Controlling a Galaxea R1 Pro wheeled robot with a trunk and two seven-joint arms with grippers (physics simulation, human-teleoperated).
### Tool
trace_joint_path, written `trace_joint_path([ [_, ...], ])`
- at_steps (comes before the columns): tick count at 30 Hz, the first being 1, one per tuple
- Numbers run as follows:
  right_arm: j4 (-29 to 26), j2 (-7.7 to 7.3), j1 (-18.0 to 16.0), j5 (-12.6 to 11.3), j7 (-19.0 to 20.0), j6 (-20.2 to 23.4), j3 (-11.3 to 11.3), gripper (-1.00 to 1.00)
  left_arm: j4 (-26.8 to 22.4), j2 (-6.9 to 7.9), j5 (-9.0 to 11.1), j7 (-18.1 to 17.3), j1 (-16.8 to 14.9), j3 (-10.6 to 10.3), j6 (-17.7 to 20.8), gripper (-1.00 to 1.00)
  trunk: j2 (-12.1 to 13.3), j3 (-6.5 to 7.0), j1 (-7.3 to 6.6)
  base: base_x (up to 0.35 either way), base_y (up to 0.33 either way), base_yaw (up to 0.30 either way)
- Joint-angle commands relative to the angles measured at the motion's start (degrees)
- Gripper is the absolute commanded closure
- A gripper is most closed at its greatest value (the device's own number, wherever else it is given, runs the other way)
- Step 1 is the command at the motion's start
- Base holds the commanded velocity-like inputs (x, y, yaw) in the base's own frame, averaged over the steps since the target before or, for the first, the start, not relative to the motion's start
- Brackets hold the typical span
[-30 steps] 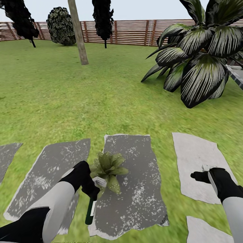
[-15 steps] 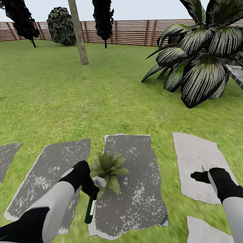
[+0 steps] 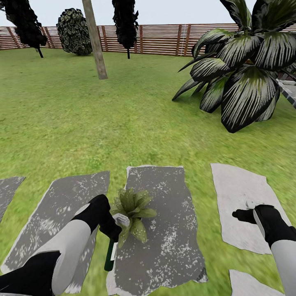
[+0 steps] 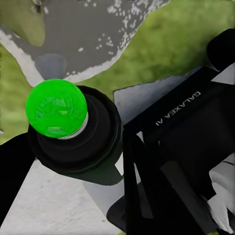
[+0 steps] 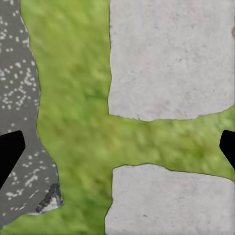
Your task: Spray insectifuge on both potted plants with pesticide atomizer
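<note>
A fenced garden outdoors. Green lawn point(image 3: 123, 115) across most of the frame, grey stepping stones point(image 3: 162, 222) in a row along the bottom. Brown slatted wooden fence point(image 3: 164, 39) along the top, with dark trees point(image 3: 125, 20), a round shrub point(image 3: 74, 31) and a bare trunk point(image 3: 95, 41) before it. Large striped spiky plant point(image 3: 242, 74) at upper right. Pale sky above.

Open lawn point(image 3: 102, 123) ahead; striped agave point(image 3: 242, 78) crowds the right.
</note>
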Motion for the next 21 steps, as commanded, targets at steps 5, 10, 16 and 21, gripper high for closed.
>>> trace_joint_path([
  [5, -0.07, 0.02, -0.05, 0.6, 0.53, 0.22, -0.19, -1.0, -0.12, -0.08, -0.73, -2.05, -0.23, 0.39, 0.38, 1.0, -0.02, -0.04, -0.01, 0.0, 0.0, 0.0],
  [10, -0.07, 0.02, -0.04, 0.6, 0.54, 0.22, -0.24, -1.0, -0.15, -0.08, -0.85, -3.91, -0.93, 0.45, 0.38, 1.0, -0.02, -0.04, -0.01, 0.0, 0.0, 0.0],
  [16, -0.07, 0.01, -0.04, 0.6, 0.57, 0.22, -0.27, -1.0, -0.15, -0.08, -1.0, -6.16, -2.95, 0.39, 0.47, 1.0, -0.02, -0.04, -0.01, 0.0, 0.0, 0.0],
  [21, -0.07, 0.0, -0.03, 0.6, 0.58, 0.22, -0.28, -1.0, -0.15, -0.05, -1.17, -7.8, -4.05, 0.36, 0.6, 1.0, -0.02, -0.04, -0.01, 0.0, 0.0, 0.0],
])
